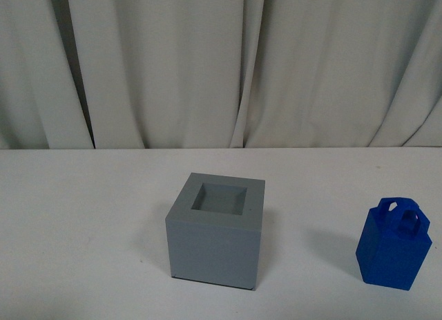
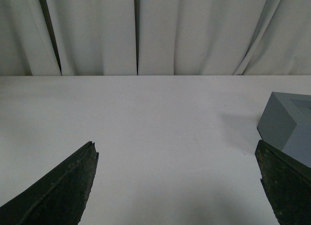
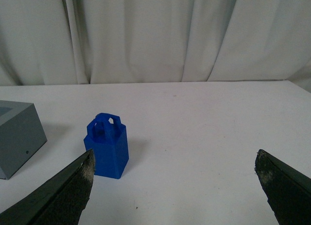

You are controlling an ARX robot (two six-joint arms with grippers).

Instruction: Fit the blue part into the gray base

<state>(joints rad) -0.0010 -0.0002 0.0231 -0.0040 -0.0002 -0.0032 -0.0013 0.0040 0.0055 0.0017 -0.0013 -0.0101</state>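
In the front view the gray base (image 1: 215, 230) sits on the white table (image 1: 83, 216) just left of lower centre, its square recess facing up. The blue part (image 1: 394, 247) stands upright at the lower right of the frame, well apart from the base, with its loop handle on top. A pale curtain (image 1: 173, 64) fills the upper half. The left gripper (image 2: 176, 146) is spread wide and holds nothing. The right gripper (image 3: 175, 154) is likewise released, and the blue part stands free beyond one of its fingers.
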